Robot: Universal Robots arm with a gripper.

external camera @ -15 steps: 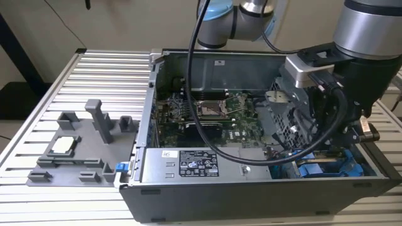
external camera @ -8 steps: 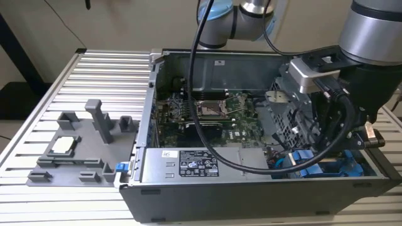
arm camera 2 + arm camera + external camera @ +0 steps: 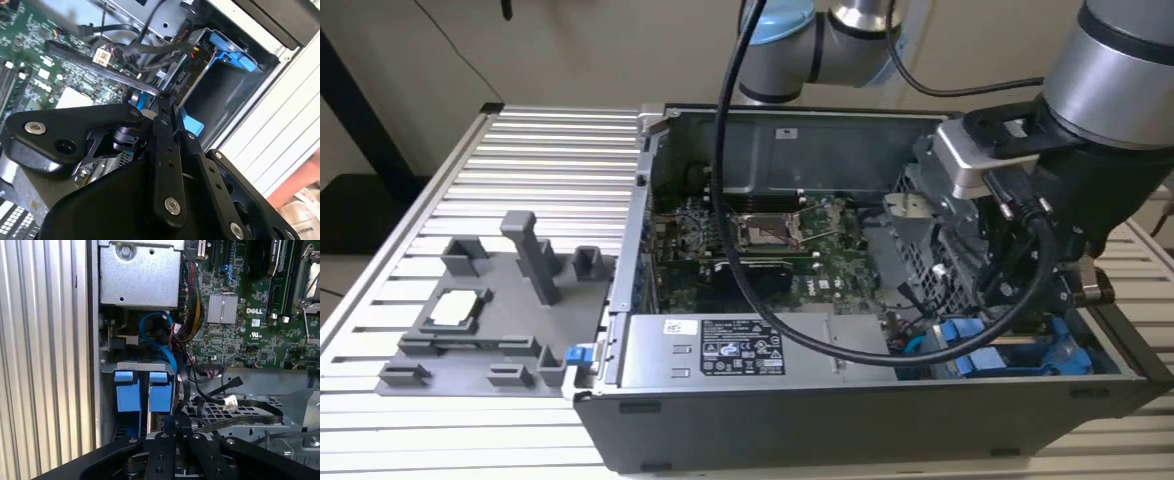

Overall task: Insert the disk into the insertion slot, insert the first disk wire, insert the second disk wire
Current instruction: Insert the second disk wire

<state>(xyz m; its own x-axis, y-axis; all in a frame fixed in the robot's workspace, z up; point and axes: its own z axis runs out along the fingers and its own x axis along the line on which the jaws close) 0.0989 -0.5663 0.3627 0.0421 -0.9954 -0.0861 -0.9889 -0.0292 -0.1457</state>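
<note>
- Nearest you in the exterior view, the open computer case (image 3: 854,420) sits on the slatted table (image 3: 520,140).
- At the exterior view's right, your gripper (image 3: 162,97) reaches into the near corner of the case, jaws drawn narrow; what they pinch you cannot tell.
- The disk (image 3: 142,390) in its blue frame sits in the insertion slot (image 3: 107,367), just beyond the fingertips.
- Farther in lies the green motherboard (image 3: 774,250).

Computer case (image 3: 854,400) on table (image 3: 520,150); fixture tray (image 3: 480,320) exterior view's left.
</note>
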